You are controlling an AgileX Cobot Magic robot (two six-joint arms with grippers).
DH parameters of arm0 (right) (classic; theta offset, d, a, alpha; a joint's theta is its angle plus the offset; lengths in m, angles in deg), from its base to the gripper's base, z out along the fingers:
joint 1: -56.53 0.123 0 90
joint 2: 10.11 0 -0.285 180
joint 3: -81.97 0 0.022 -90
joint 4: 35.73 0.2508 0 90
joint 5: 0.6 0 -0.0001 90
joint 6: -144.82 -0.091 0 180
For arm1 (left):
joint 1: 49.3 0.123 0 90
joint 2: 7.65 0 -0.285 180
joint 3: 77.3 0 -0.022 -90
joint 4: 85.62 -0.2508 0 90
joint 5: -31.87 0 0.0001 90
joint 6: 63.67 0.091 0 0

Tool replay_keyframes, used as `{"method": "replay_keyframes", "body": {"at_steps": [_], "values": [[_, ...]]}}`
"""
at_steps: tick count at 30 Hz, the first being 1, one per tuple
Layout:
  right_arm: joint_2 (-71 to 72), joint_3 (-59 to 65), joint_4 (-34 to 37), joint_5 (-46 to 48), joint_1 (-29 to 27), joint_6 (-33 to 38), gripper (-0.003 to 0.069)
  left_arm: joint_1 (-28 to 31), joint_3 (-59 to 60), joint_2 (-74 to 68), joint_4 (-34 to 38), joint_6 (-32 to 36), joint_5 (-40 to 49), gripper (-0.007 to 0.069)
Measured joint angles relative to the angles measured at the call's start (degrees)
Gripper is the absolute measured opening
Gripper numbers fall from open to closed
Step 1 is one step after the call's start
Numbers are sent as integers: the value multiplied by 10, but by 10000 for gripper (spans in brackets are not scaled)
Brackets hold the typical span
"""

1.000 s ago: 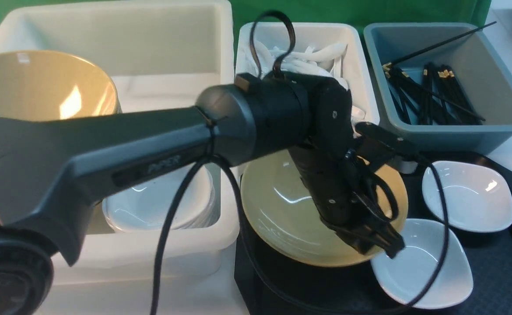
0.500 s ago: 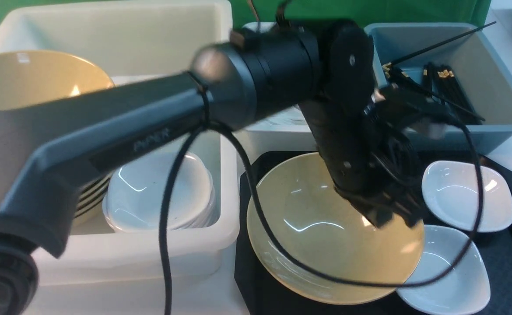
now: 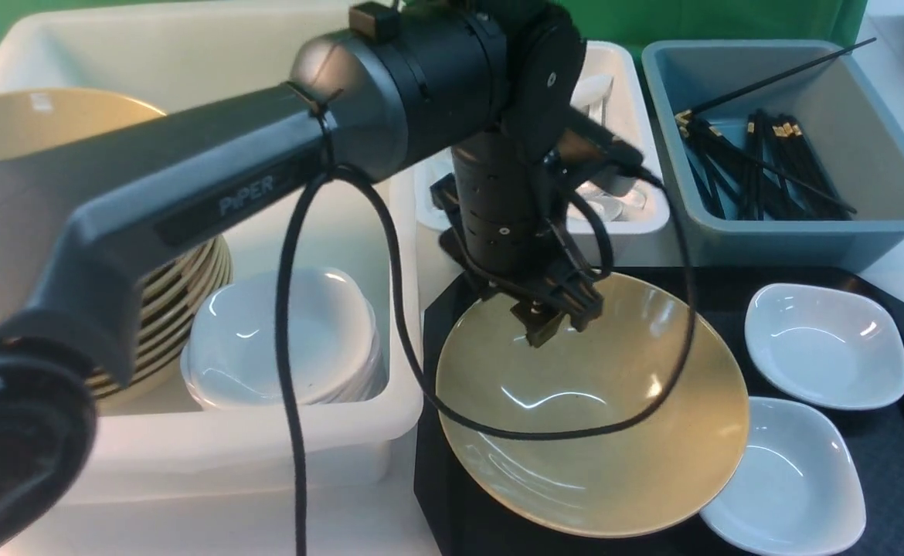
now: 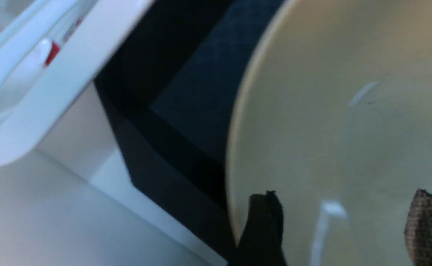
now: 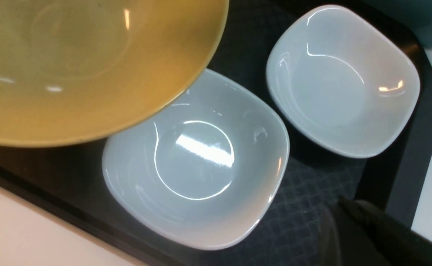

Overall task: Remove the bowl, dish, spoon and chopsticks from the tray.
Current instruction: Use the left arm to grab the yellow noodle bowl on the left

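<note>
The mustard-yellow bowl (image 3: 591, 432) sits on the left half of the black tray (image 3: 877, 463). My left gripper (image 3: 556, 313) hangs open and empty just above the bowl's far-left rim. In the left wrist view both fingers (image 4: 264, 225) stand apart over the bowl (image 4: 349, 111), one of them at its rim. Two white dishes (image 3: 827, 344) (image 3: 784, 479) lie on the tray's right half, the near one partly under the bowl's edge. My right gripper (image 5: 343, 207) is shut above the tray (image 5: 304, 184), beside the dishes (image 5: 201, 162). No spoon or chopsticks show on the tray.
A big white bin (image 3: 390, 401) left of the tray holds stacked yellow bowls (image 3: 166, 309) and white dishes (image 3: 297, 347). Behind the tray stand a white bin (image 3: 637, 224) of spoons and a grey-blue bin (image 3: 807, 239) of black chopsticks (image 3: 761, 170). My left arm spans the left half of the front view.
The bowl slid toward the front right and pushed the near dish. My left gripper left the bowl's right rim, rose, and moved to its far-left rim.
</note>
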Motion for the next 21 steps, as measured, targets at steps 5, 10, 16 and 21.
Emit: {"method": "replay_keyframes", "body": {"at_steps": [5,10,16,21], "values": [[0,0,0,0,0,-1,45,18,-1,-26,-8,-25,-15,467],[0,0,0,0,0,-1,45,19,-3,-45,15,-23,-10,403],[0,0,0,0,0,-3,45,22,-3,-63,41,-6,-12,169],[0,0,0,0,0,-3,45,24,-5,-55,94,22,-22,77]]}}
